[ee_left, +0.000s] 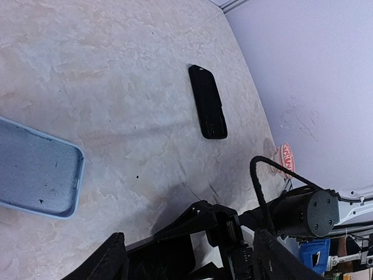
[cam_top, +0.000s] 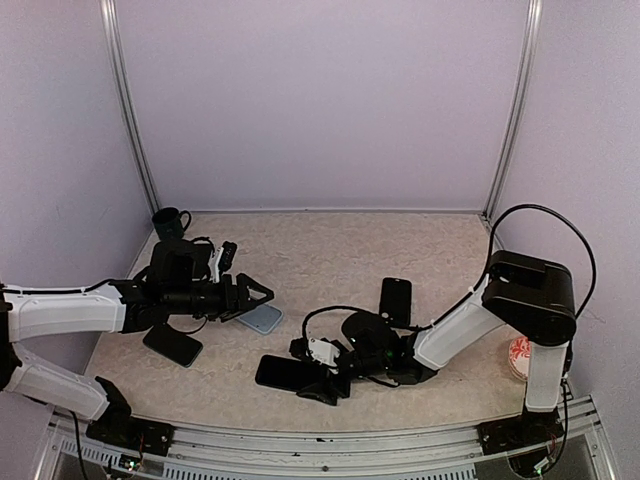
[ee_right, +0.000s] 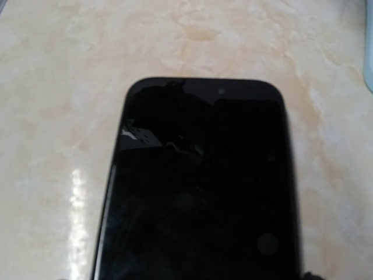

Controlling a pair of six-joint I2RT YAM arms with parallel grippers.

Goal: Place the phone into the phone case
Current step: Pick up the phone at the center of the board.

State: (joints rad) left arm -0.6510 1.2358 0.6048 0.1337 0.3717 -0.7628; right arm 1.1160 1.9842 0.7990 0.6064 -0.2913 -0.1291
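Observation:
A light-blue phone case (cam_top: 262, 319) lies open side up left of centre; it also shows in the left wrist view (ee_left: 36, 172). My left gripper (cam_top: 256, 296) hovers over its near-left edge, open and empty, with dark fingertips (ee_left: 112, 260) at the bottom of its view. A black phone (cam_top: 283, 371) lies flat near the front, screen up, and fills the right wrist view (ee_right: 201, 192). My right gripper (cam_top: 322, 384) is low at that phone's right end. Its fingers are still open and do not grip it yet.
A second black phone (cam_top: 395, 300) lies right of centre and shows in the left wrist view (ee_left: 208, 109). A third dark phone (cam_top: 172, 345) lies at the left front. A dark green mug (cam_top: 168, 222) stands at the back left. A red-and-white round object (cam_top: 519, 355) sits by the right arm's base.

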